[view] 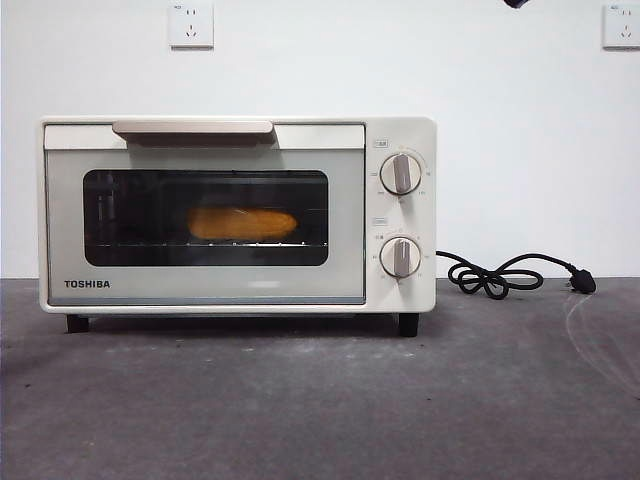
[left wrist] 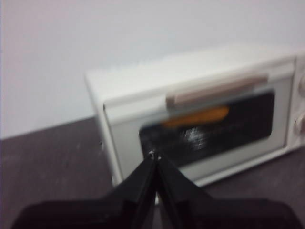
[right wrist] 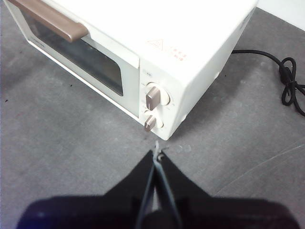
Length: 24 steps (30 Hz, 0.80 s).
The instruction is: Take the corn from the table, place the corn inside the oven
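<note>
The dark grey table (view: 300,410) bears the oven (view: 238,214) and a black cord (view: 500,275).

Oven (view: 237,215) on table (view: 300,400), door shut — corn (view: 242,223) lying on the rack behind the glass. Black cord (view: 495,275) coiled to its right, plug end on the table.

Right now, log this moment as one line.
corn: inside oven | door: closed | left gripper: shut, empty | right gripper: shut, empty

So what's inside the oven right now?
The corn lies on its side behind the oven window, on the wire rack, with the door shut. The frame hides the rest of the cavity. Both grippers are clear of it.
</note>
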Motion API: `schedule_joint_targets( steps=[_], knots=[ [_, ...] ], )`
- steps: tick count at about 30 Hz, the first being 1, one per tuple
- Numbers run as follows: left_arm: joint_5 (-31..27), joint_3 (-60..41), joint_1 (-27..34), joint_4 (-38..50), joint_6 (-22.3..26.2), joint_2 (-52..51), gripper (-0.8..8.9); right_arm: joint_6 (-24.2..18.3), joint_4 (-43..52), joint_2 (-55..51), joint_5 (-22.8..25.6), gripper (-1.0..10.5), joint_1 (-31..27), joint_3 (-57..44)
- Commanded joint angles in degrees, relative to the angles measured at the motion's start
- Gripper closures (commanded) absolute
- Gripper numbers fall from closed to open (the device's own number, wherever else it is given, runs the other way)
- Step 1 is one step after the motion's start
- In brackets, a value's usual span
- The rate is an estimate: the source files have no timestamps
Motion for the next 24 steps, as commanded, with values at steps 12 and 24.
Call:
schedule_joint_targets(
  steps=[12,24],
  knots=[
    [-3.41,-7.61,1.49,-9.7,0.15,-8.57,8.17,-0.15,0.11,0.17,0.04,9.6,0.0,0.17],
    [-3.19,-7.61,1.44,-9.18,0.17,-6.69,8.17,-0.15,0.11,0.17,0.04,9.6,0.0,0.17]
  ],
)
